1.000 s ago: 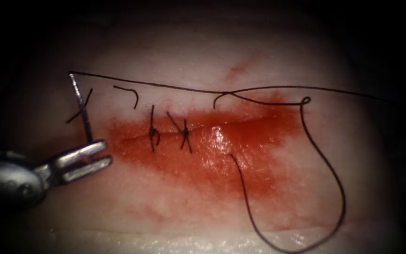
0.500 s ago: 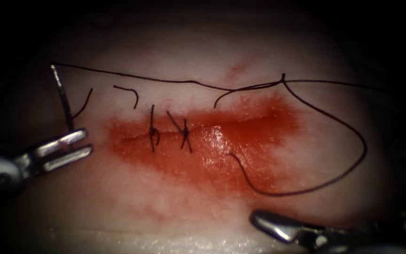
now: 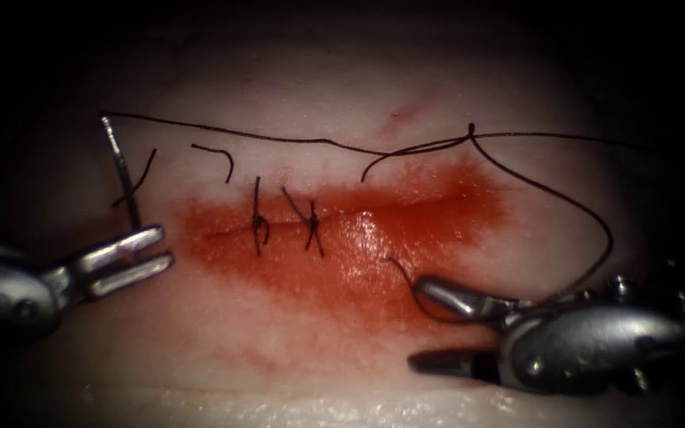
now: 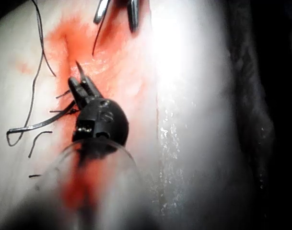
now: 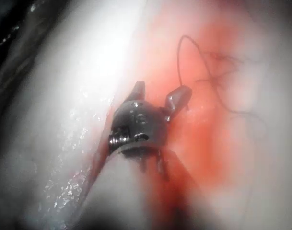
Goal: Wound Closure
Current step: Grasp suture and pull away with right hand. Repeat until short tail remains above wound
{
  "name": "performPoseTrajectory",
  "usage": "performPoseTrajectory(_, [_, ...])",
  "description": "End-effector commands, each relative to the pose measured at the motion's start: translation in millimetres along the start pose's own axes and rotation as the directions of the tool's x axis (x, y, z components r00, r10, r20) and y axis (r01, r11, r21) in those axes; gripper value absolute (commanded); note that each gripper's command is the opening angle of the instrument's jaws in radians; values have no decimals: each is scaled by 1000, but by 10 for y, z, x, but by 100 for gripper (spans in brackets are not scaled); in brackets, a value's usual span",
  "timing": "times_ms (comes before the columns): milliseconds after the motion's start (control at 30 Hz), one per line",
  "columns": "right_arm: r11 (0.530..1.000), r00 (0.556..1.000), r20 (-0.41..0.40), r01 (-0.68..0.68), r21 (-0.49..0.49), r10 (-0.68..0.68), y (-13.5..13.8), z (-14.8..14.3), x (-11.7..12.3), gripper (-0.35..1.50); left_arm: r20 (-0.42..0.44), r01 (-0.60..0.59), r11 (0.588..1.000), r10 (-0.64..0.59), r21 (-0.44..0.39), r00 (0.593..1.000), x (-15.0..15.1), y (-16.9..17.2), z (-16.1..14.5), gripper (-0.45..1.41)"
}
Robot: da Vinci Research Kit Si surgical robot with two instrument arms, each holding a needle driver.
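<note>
My left tool (image 3: pixel 152 247) is beyond the cut's left end, shut on the curved needle (image 3: pixel 120 170) near its pointed end. The needle stands up free of the tissue (image 3: pixel 319 87), its tail uppermost. From the tail the thread (image 3: pixel 295 141) runs right above the cut (image 3: pixel 414 206), crosses itself, sweeps down on the right and enters the tissue just below the cut. My right tool (image 3: pixel 414 323) is open below the cut, its upper jaw beside that thread entry, holding nothing. In the left wrist view my left tool (image 4: pixel 83 82) grips the needle (image 4: pixel 40 125). The right wrist view shows my right tool (image 5: pixel 160 92) spread open near the thread (image 5: pixel 180 52).
Two knotted stitches (image 3: pixel 259 226) (image 3: pixel 311 223) close the cut's left part. Short cut thread ends (image 3: pixel 217 154) lie above them. Red fluid (image 3: pixel 342 269) stains the tissue around the cut. The tissue's pale front edge (image 3: pixel 279 404) runs below both tools.
My right tool came in from the lower right and rose toward the thread's entry point, jaws open. The thread loop swung up and right. My left tool shifted left, then slightly back, needle still held.
</note>
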Motion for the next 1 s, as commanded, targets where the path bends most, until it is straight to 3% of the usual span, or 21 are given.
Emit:
performPoseTrajectory(33, [1000, 1000, 2, -10, -1, 10, 4, 16, -4, 91, -1, -1, 1000, 1, 0, 1000, -4, 4, 6, -45])
performPoseTrajectory(67, [999, 999, -2, -36, -11, 36, 10, 23, -6, 79, -1, -1, 1000, 1, 0, 1000, -4, 4, 6, -45])
performPoseTrajectory(133, [999, 999, -3, -43, -20, 43, 12, 28, -6, 74, -1, 4, 1000, -4, 0, 1000, -4, 4, 6, -45])
performPoseTrajectory(167, [998, 999, -3, -51, -27, 51, 13, 36, -5, 46, -1, 5, 1000, -5, 0, 1000, -3, 4, 6, -45])
performPoseTrajectory(200, [998, 999, -3, -51, -27, 51, 13, 36, -5, 46, -1, 5, 1000, -5, 0, 1000, -3, 4, 6, -45])
performPoseTrajectory(233, [998, 998, -4, -57, -32, 57, 12, 39, -4, 29, -1, 5, 1000, -5, 0, 1000, -3, 4, 6, -45])
performPoseTrajectory(267, [998, 998, -4, -62, -26, 62, 10, 41, -2, -35, 0, 4, 1000, -4, 1, 1000, -3, 5, 7, -45])
performPoseTrajectory(533, [998, 995, 79, -59, -21, 60, 3, 22, -4, -35, 0, 3, 1000, -3, -1, 1000, -3, 6, 8, -45])
performPoseTrajectory(733, [998, 995, 80, -60, 5, 60, -25, -8, 12, -35, -3, -1, 1000, 1, -9, 1000, -2, 11, 12, -45])
performPoseTrajectory(967, [996, 995, 82, -68, 55, 64, -75, -37, 68, -35, -4, -3, 1000, 3, -18, 1000, 0, 15, 20, -45])
performPoseTrajectory(1000, [995, 996, 85, -38, 89, 31, -99, -47, 98, -35, -6, 4, 1000, -4, -21, 1000, 1, 15, 24, -45])
